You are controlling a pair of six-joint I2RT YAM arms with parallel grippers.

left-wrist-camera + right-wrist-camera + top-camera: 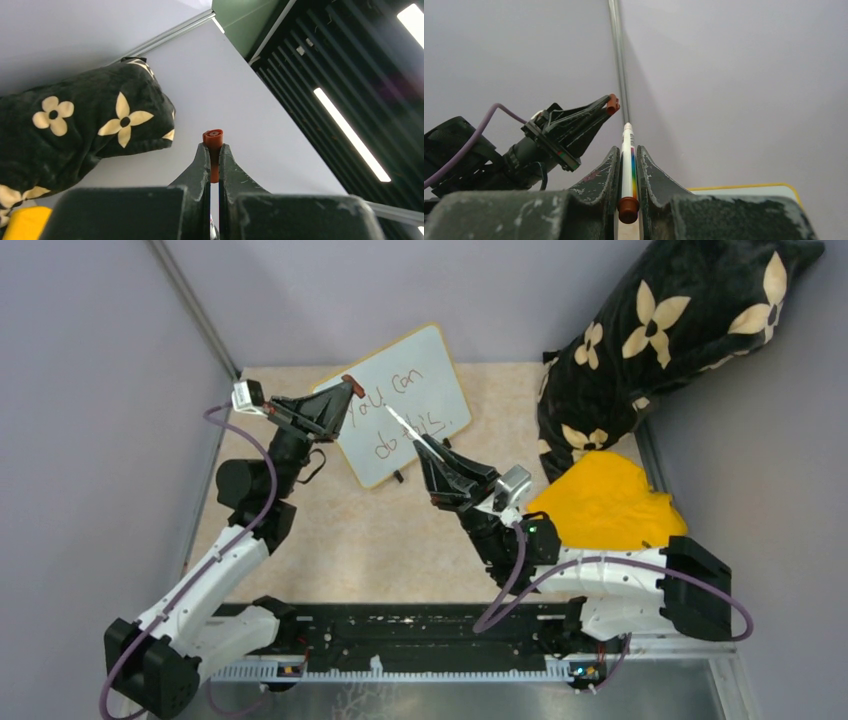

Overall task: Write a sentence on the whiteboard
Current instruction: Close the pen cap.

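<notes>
The whiteboard [432, 368] stands tilted at the back of the table, with the sentence [405, 410] "you can do this" on it in two lines. My left gripper [350, 387] is at the board's left edge, raised, shut on a small orange-red marker cap [213, 140]. My right gripper [428, 452] is in front of the board's lower edge, shut on a white marker [627, 160] with a rainbow stripe. The marker's tip [392, 412] points up-left over the writing. In the right wrist view the left gripper [611, 104] and the board's yellow frame [744, 188] show.
A black pillow with cream flowers [660, 330] leans at the back right, and it shows in the left wrist view [75, 135]. A yellow cloth [605, 505] lies beside the right arm. Purple walls close in the beige table [370, 540] on three sides.
</notes>
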